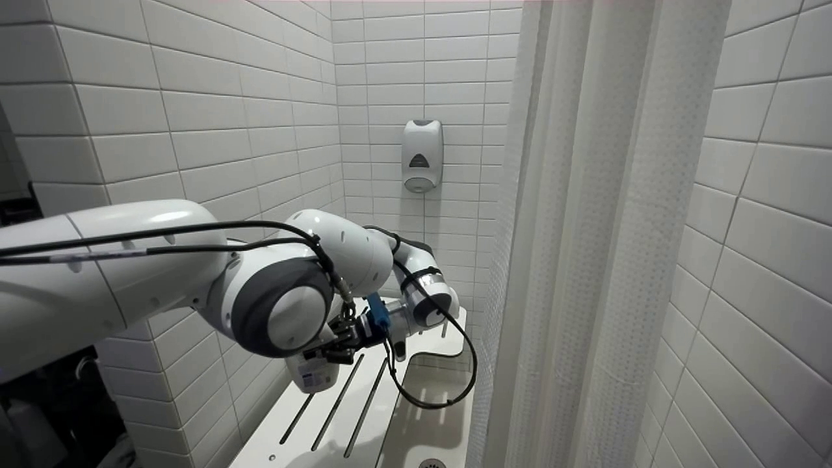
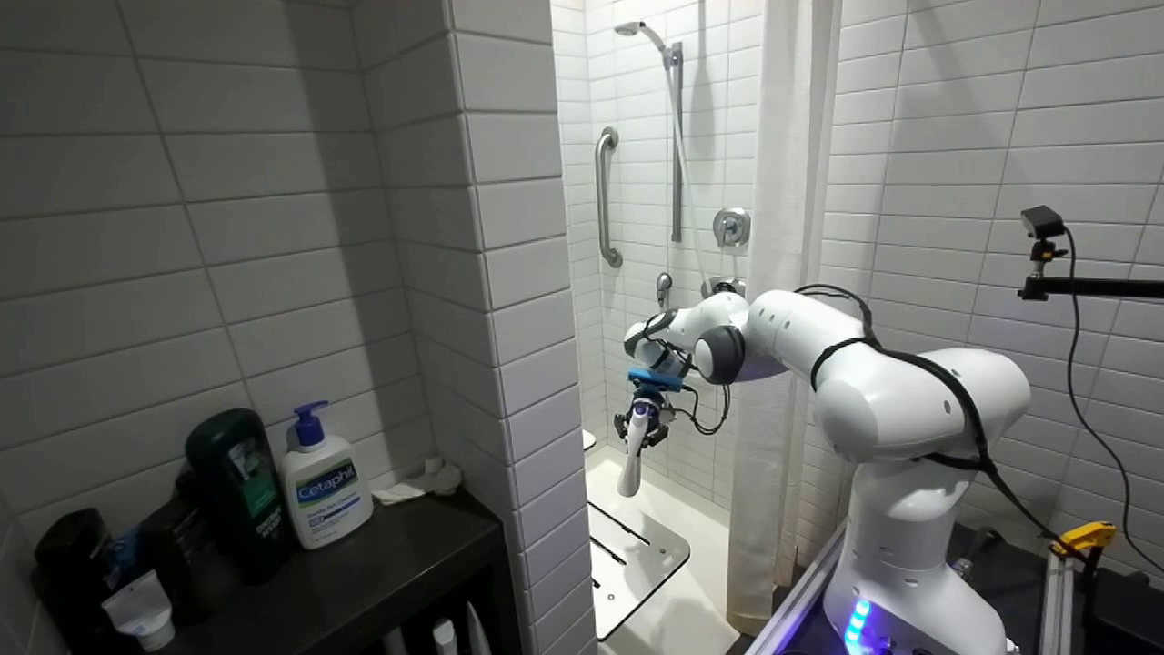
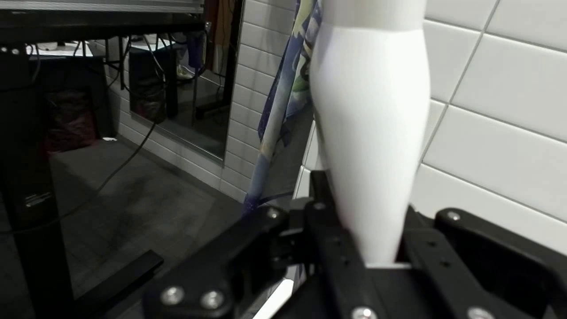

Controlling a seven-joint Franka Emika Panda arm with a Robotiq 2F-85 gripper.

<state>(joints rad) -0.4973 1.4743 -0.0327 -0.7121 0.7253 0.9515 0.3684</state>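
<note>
My gripper (image 1: 338,344) is shut on a white tapered bottle (image 1: 312,374), which shows a small bluish label in an exterior view. The gripper also shows in an exterior view (image 2: 641,426), with the white bottle (image 2: 630,468) hanging down from it in the air. In the wrist view the gripper's black fingers (image 3: 366,201) stand on both sides of the bottle's narrow end (image 3: 372,110). Its far end runs out of the top of the picture. A white slotted shower seat (image 1: 348,448) lies beneath the gripper and bottle; it also shows in an exterior view (image 2: 637,569).
A shower curtain (image 1: 604,195) hangs beside the arm. A soap dispenser (image 1: 422,156) is on the tiled back wall. A tiled wall corner (image 2: 509,273) stands between the seat and a dark shelf (image 2: 400,555), which holds a Cetaphil pump bottle (image 2: 327,496) and a dark green bottle (image 2: 241,482).
</note>
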